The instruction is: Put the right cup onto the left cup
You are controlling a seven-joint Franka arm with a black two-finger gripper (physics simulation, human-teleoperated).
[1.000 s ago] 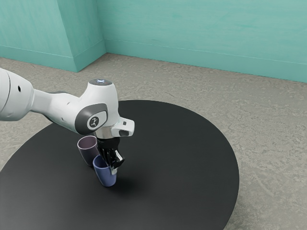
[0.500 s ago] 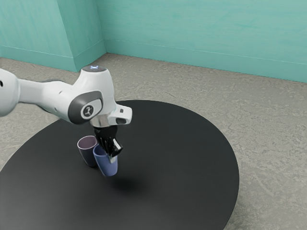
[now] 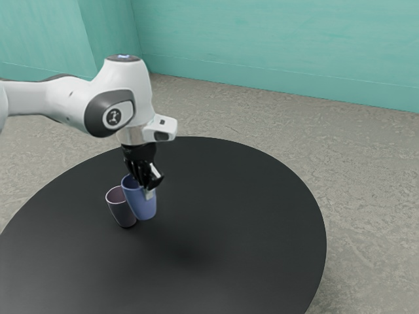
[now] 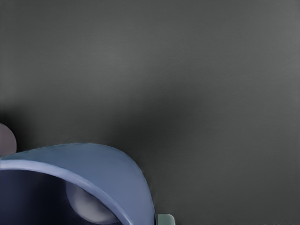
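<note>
From where I stand, a white and grey jointed robot arm (image 3: pixel 65 101) comes in from about 9 o'clock in the exterior view, over a round, matt black table (image 3: pixel 262 216). Its black 2-finger pincer (image 3: pixel 145 188) points down and is closed on the wall of a smooth, tapered blue cup (image 3: pixel 141 204). The fingers are only a cup wall's thickness apart, with a pale fingertip (image 3: pixel 150 194) showing against the cup's outside, near the rim.

The blue cup hangs in the air, mouth upward, its soft shadow (image 3: pixel 186 252) lying apart from it on the tabletop, toward 5 o'clock from the cup in the exterior view. It is not on or in the other cup.

That other is a tapered, dark purplish-grey cup (image 3: pixel 120 211) with a mauve inside, standing upright on the table. In the exterior view it sits toward 8 o'clock from the blue cup, which hides part of its side and rim. The 2 cups are close together, though I can't tell whether they touch.

In the wrist view I can see into the blue cup's dark, hollow mouth, past its lighter blue rim, and a small rounded piece of the dark cup just beside its outer wall.

Beyond the table lie a rough grey floor (image 3: pixel 366 170) and, toward 12 o'clock, plain teal walls (image 3: pixel 275 39).
</note>
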